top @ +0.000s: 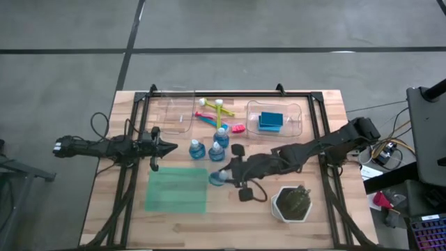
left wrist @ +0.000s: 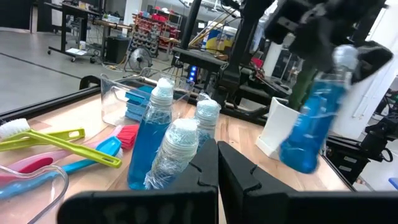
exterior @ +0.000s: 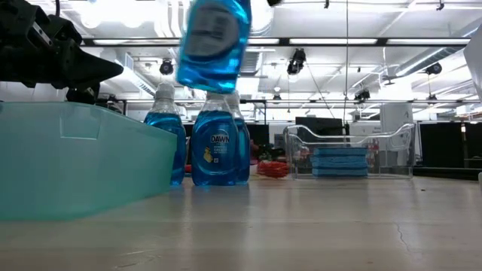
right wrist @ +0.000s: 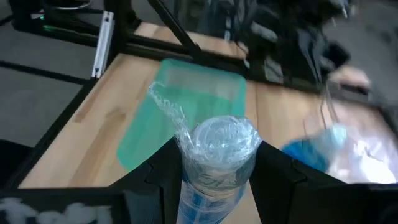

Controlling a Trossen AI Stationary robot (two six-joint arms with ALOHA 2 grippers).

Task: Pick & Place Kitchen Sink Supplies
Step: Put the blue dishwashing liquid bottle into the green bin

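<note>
Three clear bottles of blue liquid with white caps (top: 209,146) stand on their bases mid-table, close ahead of my left gripper (top: 166,146), which is shut and touches nothing; they show up close in the left wrist view (left wrist: 152,146). A fourth bottle (top: 218,178) is in my right gripper (top: 224,174), just right of the green bin (top: 178,189). In the low view this bottle (exterior: 215,45) hangs in the air above the standing ones (exterior: 217,147). Two blue sponges (top: 270,122) lie stacked in a clear bin. The brushes (top: 216,111) lie flat near the far edge. My right gripper pinches the fourth bottle at its plastic-wrapped cap end (right wrist: 221,146), one finger (right wrist: 163,171) on each side. The arm reaches in from the table's right. The bottle is lifted clear of the table and hangs tilted below the fingers (left wrist: 311,124).
A clear empty bin (top: 178,111) sits at the far left, and the sponge bin (top: 296,118) at the far right. The white hexagonal pot with a plant (top: 293,203) stands near the right arm's elbow. A black frame (top: 324,160) runs around the table.
</note>
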